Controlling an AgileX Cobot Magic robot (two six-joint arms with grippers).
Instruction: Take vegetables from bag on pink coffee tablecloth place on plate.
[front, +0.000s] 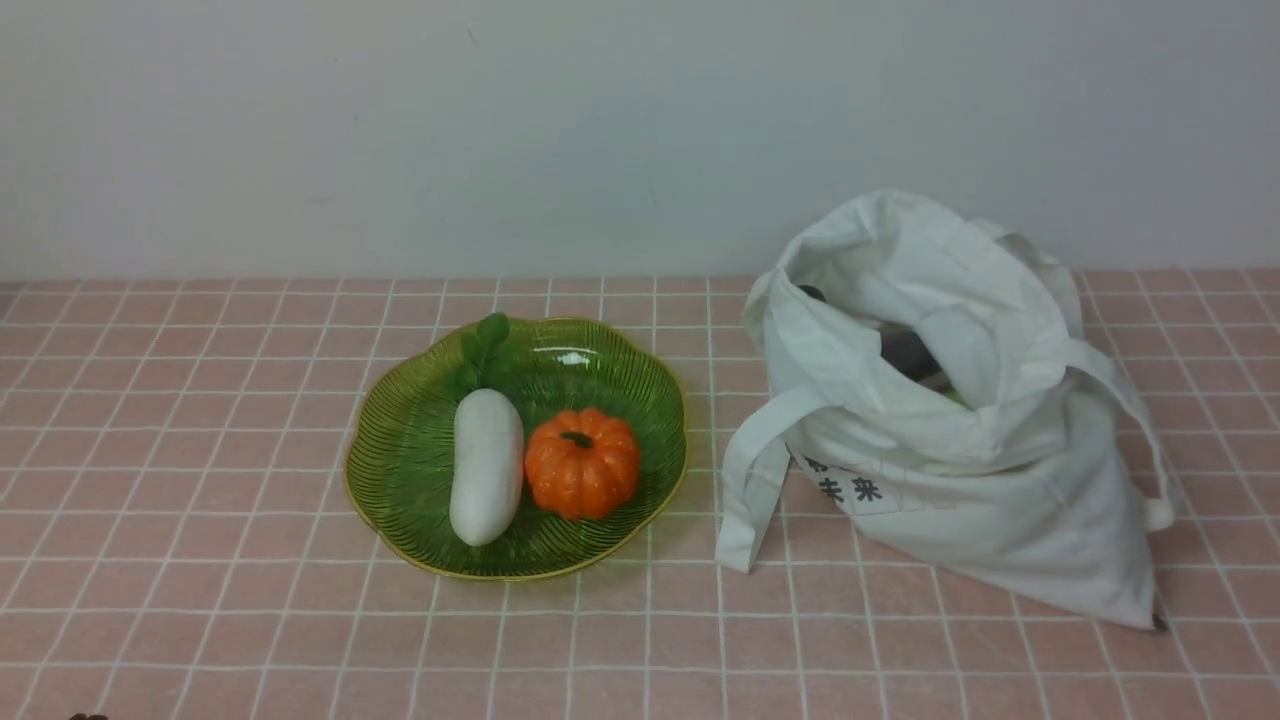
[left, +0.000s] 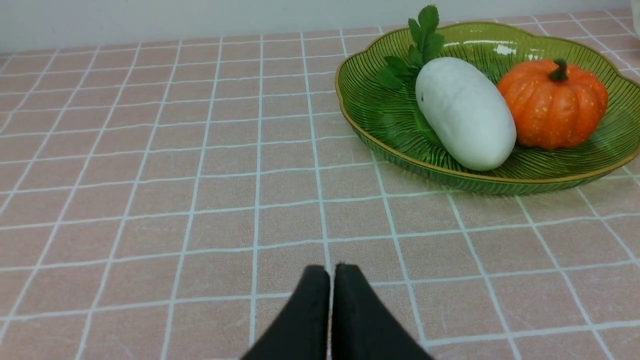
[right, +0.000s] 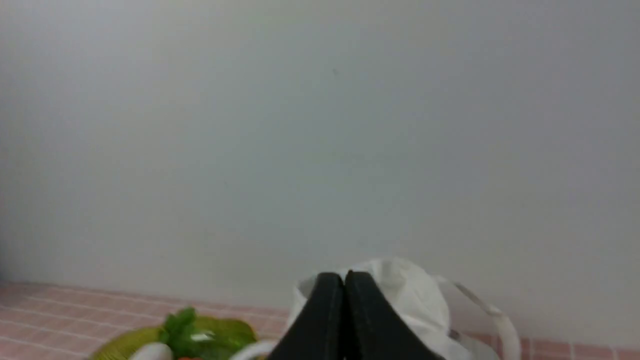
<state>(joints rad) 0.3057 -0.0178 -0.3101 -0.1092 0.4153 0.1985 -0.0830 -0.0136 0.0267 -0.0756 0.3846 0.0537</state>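
The green plate (front: 400, 470) sits on the pink tablecloth (front: 180, 560), left of centre. On it lie an orange pumpkin (front: 582, 462) and a white radish (front: 486, 466) with green leaves (front: 484, 345). The white bag (front: 1000, 480) slumps at the right, mouth open, with dark items inside (front: 910, 352). Neither gripper shows in the front view. My left gripper (left: 331, 272) is shut and empty, low over the cloth, well short of the plate (left: 400, 117), pumpkin (left: 552, 105) and radish (left: 465, 112). My right gripper (right: 345, 277) is shut and empty, in front of the bag (right: 410, 295).
A pale wall (front: 600, 130) runs behind the table. A bag strap (front: 750, 480) lies on the cloth between bag and plate. The plate with leaves (right: 185, 325) shows low in the right wrist view.
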